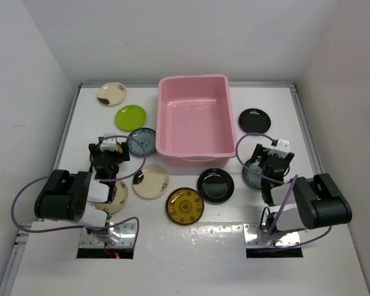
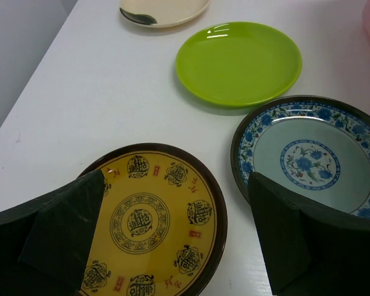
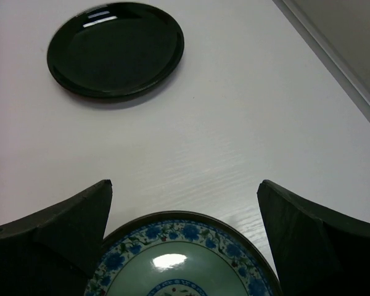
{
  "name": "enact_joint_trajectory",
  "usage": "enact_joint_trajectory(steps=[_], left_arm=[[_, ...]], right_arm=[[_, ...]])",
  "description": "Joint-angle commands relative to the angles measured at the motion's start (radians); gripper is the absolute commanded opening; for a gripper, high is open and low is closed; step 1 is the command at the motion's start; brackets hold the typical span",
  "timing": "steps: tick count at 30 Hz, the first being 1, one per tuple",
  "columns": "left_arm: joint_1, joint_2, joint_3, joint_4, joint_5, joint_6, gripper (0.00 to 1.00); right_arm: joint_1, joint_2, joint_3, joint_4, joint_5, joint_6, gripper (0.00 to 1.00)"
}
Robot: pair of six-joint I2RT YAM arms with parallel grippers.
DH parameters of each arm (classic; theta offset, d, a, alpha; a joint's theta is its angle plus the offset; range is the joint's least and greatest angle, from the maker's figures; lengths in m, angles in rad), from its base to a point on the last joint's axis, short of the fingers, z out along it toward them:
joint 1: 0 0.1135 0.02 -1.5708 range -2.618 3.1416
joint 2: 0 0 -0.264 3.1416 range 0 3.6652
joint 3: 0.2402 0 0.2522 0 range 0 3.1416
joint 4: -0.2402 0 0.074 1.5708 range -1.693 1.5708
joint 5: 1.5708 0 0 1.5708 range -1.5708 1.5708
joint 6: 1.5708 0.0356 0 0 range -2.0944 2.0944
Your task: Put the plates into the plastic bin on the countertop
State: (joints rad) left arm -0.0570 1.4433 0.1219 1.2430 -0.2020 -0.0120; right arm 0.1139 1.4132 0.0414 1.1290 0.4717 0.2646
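The pink plastic bin [image 1: 194, 117] stands on the white countertop [image 1: 191, 259], with nothing visible inside. My left gripper [image 1: 108, 159] is open and hovers low over an amber-yellow patterned plate [image 2: 148, 228], which lies between its fingers [image 2: 61, 228]. A pale blue patterned plate [image 2: 308, 163], a lime green plate [image 2: 237, 61] and a cream blotched plate [image 2: 163, 9] lie beyond it. My right gripper [image 1: 265, 161] is open above the far edge of another blue patterned plate [image 3: 182, 259]. A glossy black plate [image 3: 114, 49] lies ahead of it.
In front of the bin lie a cream plate [image 1: 151, 181], a second amber plate [image 1: 185, 206] and a black plate [image 1: 215, 185]. Another cream plate [image 1: 116, 196] sits partly under the left arm. White walls close in the table, and its right edge [image 3: 345, 55] is near.
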Motion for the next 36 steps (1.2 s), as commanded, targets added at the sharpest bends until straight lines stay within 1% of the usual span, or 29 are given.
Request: enact_joint_trajectory(steps=[1,2,3,4,5,6,7,8,9,10,11,12,13,14,15,16,17,18,19,20,21,22,23,24,25,27,29,30,36], left_arm=[[0.009,-0.012,0.007,0.046,0.009,-0.014,1.0],[0.009,-0.012,0.007,0.046,0.009,-0.014,1.0],[0.009,-0.012,0.007,0.068,0.009,-0.014,1.0],[0.009,-0.049,0.03,0.014,0.021,-0.014,1.0],[0.009,-0.11,0.079,-0.114,0.012,-0.014,1.0],[0.031,-0.224,0.257,-0.497,0.03,0.018,1.0],[0.031,-0.225,0.365,-0.671,0.054,0.1,1.0],[0.031,-0.242,0.448,-0.75,0.018,0.13,1.0],[0.031,-0.233,0.526,-0.811,-0.07,0.071,1.0],[0.042,-0.222,0.682,-0.908,-0.288,0.029,1.0],[0.057,-0.172,0.767,-0.957,-0.319,0.018,1.0],[0.069,-0.135,0.854,-1.017,-0.285,0.05,1.0],[0.08,-0.1,1.003,-1.104,-0.161,0.145,1.0],[0.092,-0.066,1.063,-1.14,-0.114,0.168,1.0],[0.092,-0.037,1.112,-1.174,-0.062,0.168,1.0],[0.104,0.021,1.201,-1.253,0.114,0.178,1.0],[0.123,0.058,1.255,-1.313,0.224,0.19,1.0],[0.134,0.101,1.313,-1.376,0.315,0.19,1.0],[0.143,0.208,1.443,-1.489,0.37,0.111,0.9],[0.172,0.273,1.517,-1.548,0.454,0.069,0.77],[0.193,0.34,1.595,-1.608,0.505,0.034,0.63],[0.245,0.482,1.756,-1.714,0.607,-0.038,0.37],[0.275,0.553,1.833,-1.755,0.656,-0.081,0.3],[0.304,0.618,1.895,-1.781,0.702,-0.13,0.3],[0.357,0.675,1.973,-1.781,0.776,-0.243,0.35],[0.393,0.794,2.007,-1.753,0.806,-0.339,0.39],[0.404,0.824,1.997,-1.679,0.788,-0.344,0.41],[0.404,0.839,2.009,-1.667,0.741,-0.332,0.44],[0.433,0.991,2.039,-1.574,0.717,-0.376,0.52]], right_arm=[[-0.002,-0.042,-0.144,0.153,-0.03,-0.007,1.0],[0.004,-0.054,-0.158,0.169,-0.021,-0.028,1.0],[0.022,-0.141,-0.17,0.137,0.029,-0.025,1.0],[0.024,-0.184,-0.187,0.1,0.065,0.002,1.0],[0.03,-0.292,-0.18,0.044,0.099,0.019,1.0],[0.029,-0.404,-0.123,-0.159,0.14,0.009,1.0],[0.029,-0.455,-0.092,-0.238,0.131,-0.066,1.0],[0.026,-0.546,-0.057,-0.315,0.119,-0.147,1.0],[0.017,-0.584,0.036,-0.428,0.104,-0.184,1.0],[0.018,-0.592,0.114,-0.51,0.107,-0.241,1.0],[0.015,-0.583,0.194,-0.581,0.091,-0.325,1.0],[0.015,-0.574,0.236,-0.618,0.076,-0.408,1.0],[0.015,-0.522,0.356,-0.686,0.059,-0.45,1.0],[0.017,-0.501,0.398,-0.78,0.027,-0.518,1.0],[0.018,-0.481,0.435,-0.822,0.013,-0.506,1.0],[0.017,-0.409,0.536,-0.869,0.048,-0.466,1.0],[0.015,-0.39,0.578,-0.903,0.083,-0.409,1.0],[0.0,-0.358,0.622,-0.954,0.1,-0.186,1.0],[-0.02,-0.329,0.699,-1.106,-0.136,-0.159,0.97],[-0.055,-0.295,0.76,-1.126,-0.247,-0.15,0.89],[-0.062,-0.28,0.814,-1.171,-0.418,-0.153,0.75],[-0.063,-0.237,0.865,-1.233,-0.435,-0.11,0.72],[-0.063,-0.193,0.888,-1.258,-0.446,-0.085,0.71],[-0.065,-0.174,0.935,-1.293,-0.459,-0.03,0.73],[-0.065,-0.113,0.971,-1.325,-0.464,0.026,0.76],[-0.06,-0.077,1.008,-1.345,-0.531,0.077,0.8],[-0.043,-0.034,1.029,-1.354,-0.544,0.105,0.8],[-0.036,-0.025,1.032,-1.351,-0.542,0.126,0.8],[-0.008,-0.005,1.037,-1.305,-0.53,0.2,0.79]])
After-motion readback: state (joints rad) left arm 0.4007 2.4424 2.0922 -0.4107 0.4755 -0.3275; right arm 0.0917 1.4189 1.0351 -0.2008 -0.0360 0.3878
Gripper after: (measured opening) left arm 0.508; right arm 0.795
